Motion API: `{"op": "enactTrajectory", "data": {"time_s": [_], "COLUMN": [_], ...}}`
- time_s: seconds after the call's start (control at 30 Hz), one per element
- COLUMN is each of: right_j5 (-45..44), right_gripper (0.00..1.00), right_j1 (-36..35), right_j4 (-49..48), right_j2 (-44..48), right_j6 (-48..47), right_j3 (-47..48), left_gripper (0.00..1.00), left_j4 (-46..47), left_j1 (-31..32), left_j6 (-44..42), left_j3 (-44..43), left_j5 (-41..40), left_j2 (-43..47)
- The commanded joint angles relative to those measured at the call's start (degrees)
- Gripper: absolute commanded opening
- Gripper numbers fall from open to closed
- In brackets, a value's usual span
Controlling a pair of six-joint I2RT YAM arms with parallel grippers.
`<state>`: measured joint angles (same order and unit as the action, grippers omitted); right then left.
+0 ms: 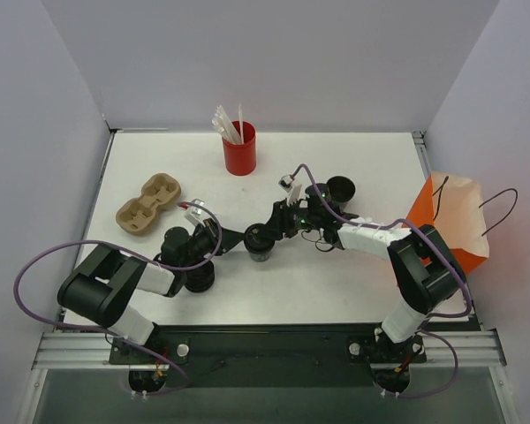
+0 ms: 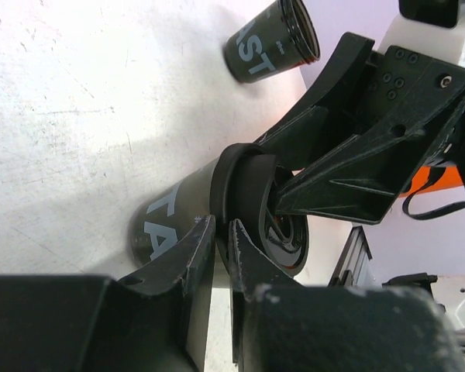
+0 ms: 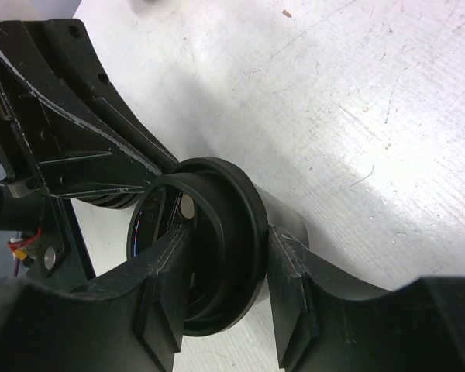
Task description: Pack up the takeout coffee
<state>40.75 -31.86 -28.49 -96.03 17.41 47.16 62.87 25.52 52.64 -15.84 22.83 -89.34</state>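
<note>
A black takeout cup with a black lid stands mid-table between my two grippers. My right gripper is shut on the lid, one finger across its top and the other under its rim against the cup wall. My left gripper is shut, its tips touching the lid's rim from the other side; I cannot tell if they pinch it. A second cup, without a lid, stands behind the right wrist and shows in the left wrist view. The orange paper bag stands at the right edge.
A red cup of white straws stands at the back centre. A brown cardboard cup carrier lies at the left. A round black object, likely the lid stack, sits beside the left wrist. The table's near edge runs along the rail.
</note>
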Motion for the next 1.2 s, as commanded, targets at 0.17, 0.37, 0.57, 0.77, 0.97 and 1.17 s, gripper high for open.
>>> {"op": "enactTrajectory", "data": {"time_s": [0.17, 0.37, 0.57, 0.77, 0.97, 1.17], "right_j5": [-12.1, -12.9, -13.3, -13.6, -14.0, -15.1], "right_gripper": [0.27, 0.27, 0.27, 0.27, 0.27, 0.27], "right_j1": [-2.6, -2.6, -2.5, -2.3, -2.0, -2.0], "right_j4": [4.9, 5.2, 7.3, 10.2, 12.2, 14.7], "right_j2": [-4.6, -3.6, -3.0, -1.6, -1.8, -1.8], "right_j6": [-2.2, -1.4, -2.4, -3.3, -3.2, 1.6], "right_j3": [-10.5, -10.7, -10.3, -9.5, -8.5, -6.8], "left_gripper": [0.17, 0.17, 0.29, 0.36, 0.53, 0.62], "left_j4": [-10.9, -2.0, 13.9, -1.3, -34.7, -53.6], "left_j1": [8.4, 9.6, 8.6, 6.6, 5.1, 2.8], "left_j6": [-1.1, 1.5, 5.2, 1.3, -8.5, -15.0], "left_j3": [7.6, 10.4, 11.8, 8.3, -1.1, -13.0], "left_j5": [-1.3, -1.3, 3.1, 2.9, -3.6, -8.3], "left_j2": [-9.0, -14.6, -22.1, -9.1, 12.6, 22.0]}}
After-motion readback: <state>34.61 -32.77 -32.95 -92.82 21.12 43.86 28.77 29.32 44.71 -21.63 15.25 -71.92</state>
